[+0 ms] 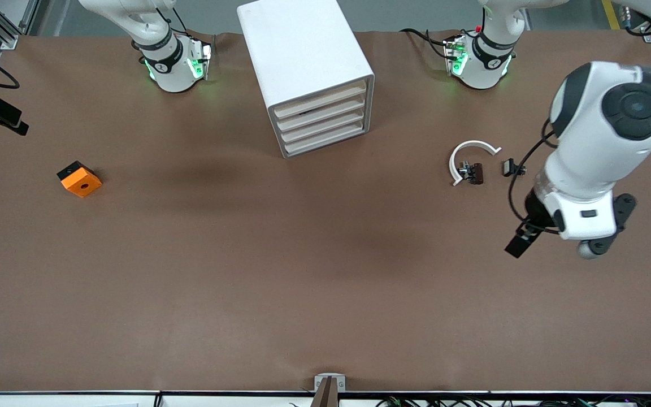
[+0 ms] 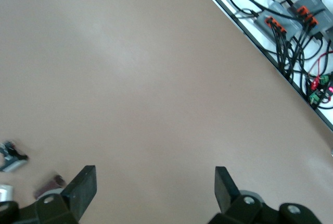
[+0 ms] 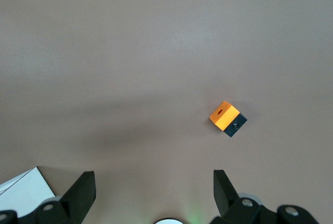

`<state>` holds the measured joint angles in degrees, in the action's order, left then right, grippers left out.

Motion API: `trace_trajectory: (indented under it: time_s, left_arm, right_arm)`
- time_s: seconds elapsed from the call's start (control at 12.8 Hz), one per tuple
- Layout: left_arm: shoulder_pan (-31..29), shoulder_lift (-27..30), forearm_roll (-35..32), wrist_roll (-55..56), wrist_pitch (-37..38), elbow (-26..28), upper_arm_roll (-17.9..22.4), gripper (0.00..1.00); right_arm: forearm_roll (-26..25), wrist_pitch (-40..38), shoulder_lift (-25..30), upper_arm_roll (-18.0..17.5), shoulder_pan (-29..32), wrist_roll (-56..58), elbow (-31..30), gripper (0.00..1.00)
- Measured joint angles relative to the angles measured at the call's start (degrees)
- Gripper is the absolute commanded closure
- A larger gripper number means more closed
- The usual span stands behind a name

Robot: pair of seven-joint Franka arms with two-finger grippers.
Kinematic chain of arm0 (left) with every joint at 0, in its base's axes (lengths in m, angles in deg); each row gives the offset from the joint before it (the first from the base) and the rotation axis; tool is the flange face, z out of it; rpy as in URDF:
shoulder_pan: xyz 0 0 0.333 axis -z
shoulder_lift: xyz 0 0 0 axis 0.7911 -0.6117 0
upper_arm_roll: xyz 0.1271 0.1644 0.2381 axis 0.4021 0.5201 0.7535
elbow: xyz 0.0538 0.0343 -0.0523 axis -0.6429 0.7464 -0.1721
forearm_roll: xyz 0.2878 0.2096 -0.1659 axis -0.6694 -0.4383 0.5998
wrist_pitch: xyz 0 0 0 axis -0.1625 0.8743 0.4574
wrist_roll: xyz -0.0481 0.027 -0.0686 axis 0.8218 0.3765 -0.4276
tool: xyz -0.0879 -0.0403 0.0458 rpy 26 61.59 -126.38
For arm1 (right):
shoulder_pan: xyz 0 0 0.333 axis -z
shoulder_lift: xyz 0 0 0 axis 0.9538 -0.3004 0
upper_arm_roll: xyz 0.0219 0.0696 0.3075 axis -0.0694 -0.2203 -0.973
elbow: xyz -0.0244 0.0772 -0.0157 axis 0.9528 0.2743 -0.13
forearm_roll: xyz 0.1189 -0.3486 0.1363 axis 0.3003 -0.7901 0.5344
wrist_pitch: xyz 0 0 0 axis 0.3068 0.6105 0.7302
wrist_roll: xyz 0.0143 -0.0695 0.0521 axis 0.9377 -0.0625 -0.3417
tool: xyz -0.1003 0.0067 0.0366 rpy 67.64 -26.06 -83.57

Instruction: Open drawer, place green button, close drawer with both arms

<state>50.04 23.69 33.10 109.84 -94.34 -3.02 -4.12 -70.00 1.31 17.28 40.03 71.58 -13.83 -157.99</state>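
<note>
Left gripper (image 2: 156, 187): hangs over bare bench toward the left arm's end; its jaws stand wide apart with nothing between them.
Right gripper (image 3: 154, 190): seen in its own wrist view and at the left edge of the front view, over open bench; its jaws are spread wide too, and empty.
Button: I cannot make it out for certain. A small dark piece (image 1: 509, 167) lies on the bench (image 1: 303, 271) at the left arm's end, clear of the left jaws and not between them; whether it is the button I cannot tell.
Clip pieces (image 1: 475, 172): black-brown bits lying inside a white curved strip (image 1: 469, 148), just beside the small dark piece.
Drawer cabinet (image 1: 303, 56): white, standing between the two arm bases, with four drawers all pushed in.
Orange block (image 1: 81, 181): lies at the right arm's end of the bench, well apart from the cabinet; in the right wrist view it sits clear of that arm's jaws.
</note>
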Motion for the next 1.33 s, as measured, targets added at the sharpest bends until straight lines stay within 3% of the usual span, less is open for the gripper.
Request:
trace_trajectory:
  time_s: [0.39, 0.94, 1.33]
  left_arm:
    - [-3.2, 3.3, 0.7, -12.0, 6.2, 0.1, 1.1, 0.00]
    - [-4.3, 14.2, 7.3, -36.0, 14.2, 3.3, 9.7, 0.00]
    - [-8.6, 18.3, 9.0, -52.8, 20.2, 4.2, 10.0, 0.00]
  right_arm:
    - [0.0, 0.0, 0.0, 0.0, 0.0, 0.0, 0.0, 0.00]
    - [0.0, 0.0, -0.1, 0.0, 0.0, 0.0, 0.0, 0.00]
    - [0.0, 0.0, -0.1, -0.1, 0.0, 0.0, 0.0, 0.00]
